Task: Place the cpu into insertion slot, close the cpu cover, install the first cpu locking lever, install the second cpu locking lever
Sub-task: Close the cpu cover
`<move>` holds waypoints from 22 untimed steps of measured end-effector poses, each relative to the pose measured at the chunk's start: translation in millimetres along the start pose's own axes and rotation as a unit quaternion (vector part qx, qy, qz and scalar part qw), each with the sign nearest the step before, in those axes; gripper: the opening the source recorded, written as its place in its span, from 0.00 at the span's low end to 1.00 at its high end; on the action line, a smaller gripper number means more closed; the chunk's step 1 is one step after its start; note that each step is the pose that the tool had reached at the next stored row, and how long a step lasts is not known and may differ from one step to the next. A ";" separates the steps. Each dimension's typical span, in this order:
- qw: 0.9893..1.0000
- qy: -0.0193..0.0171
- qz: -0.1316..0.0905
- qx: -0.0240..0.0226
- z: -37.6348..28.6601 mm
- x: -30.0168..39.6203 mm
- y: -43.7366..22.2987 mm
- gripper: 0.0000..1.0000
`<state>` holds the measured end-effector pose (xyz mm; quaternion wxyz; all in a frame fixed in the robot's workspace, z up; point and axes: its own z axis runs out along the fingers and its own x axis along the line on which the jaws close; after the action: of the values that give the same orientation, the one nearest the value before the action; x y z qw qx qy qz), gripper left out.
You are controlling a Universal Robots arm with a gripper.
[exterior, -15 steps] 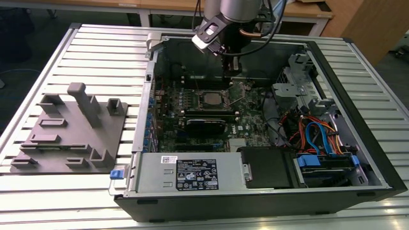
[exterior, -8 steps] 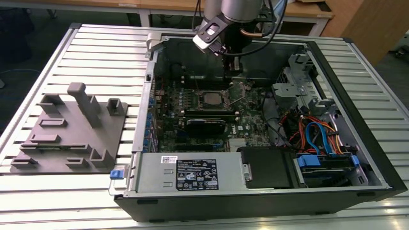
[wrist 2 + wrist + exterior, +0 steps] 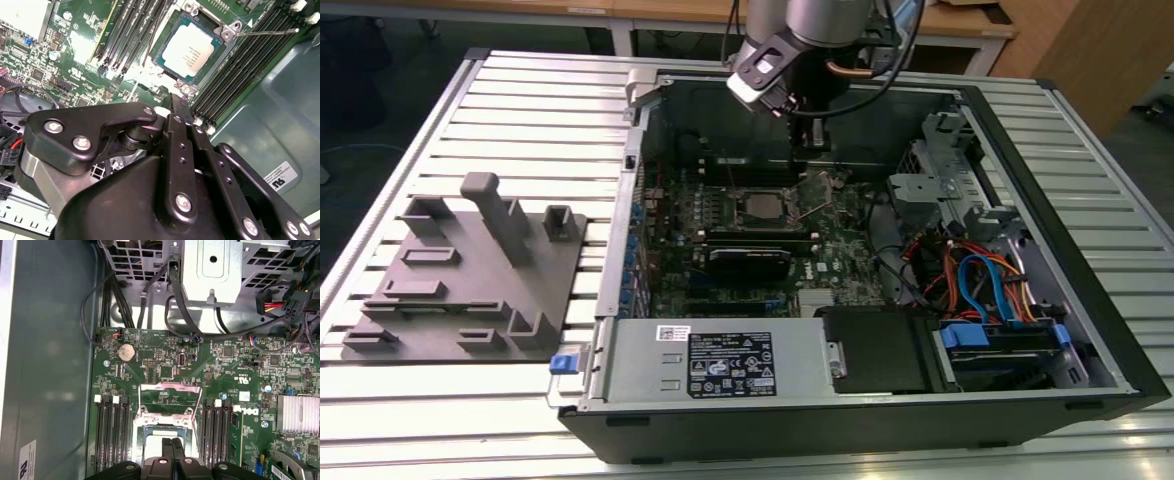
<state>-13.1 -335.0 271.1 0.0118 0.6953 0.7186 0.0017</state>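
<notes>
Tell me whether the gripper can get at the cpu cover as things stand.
Probably yes. The gripper, jaws shut, hangs close to the seated cpu, and the cpu cover stands open right beside it with nothing between them.

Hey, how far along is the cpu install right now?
Done: the cpu sits in the insertion slot. In hand: nothing; the shut pincer hovers at the slot's edge. Left: the cpu cover stands open in the first wrist view, and a locking lever sticks out unlatched.
</notes>
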 end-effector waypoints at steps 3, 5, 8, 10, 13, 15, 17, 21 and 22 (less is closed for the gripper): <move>1.000 0.000 0.000 0.000 0.0 0.0 1.1 0.10; 1.000 0.000 0.000 0.000 0.0 -0.1 1.8 0.10; 1.000 0.000 0.000 0.000 0.0 -0.1 2.2 0.10; 1.000 0.000 0.000 0.000 0.0 -0.1 2.2 0.10; 1.000 0.000 0.000 0.000 0.0 -0.1 2.3 0.10; 1.000 0.000 0.000 0.000 0.0 -0.1 2.3 0.10; 1.000 0.000 0.000 0.000 0.1 -0.1 2.4 0.10; 1.000 0.000 0.000 0.000 0.3 -0.2 6.6 0.10; 1.000 0.000 0.000 0.000 0.4 -0.2 8.1 0.10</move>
<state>-5.0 -335.0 270.9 0.0118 0.6954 0.7186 0.0016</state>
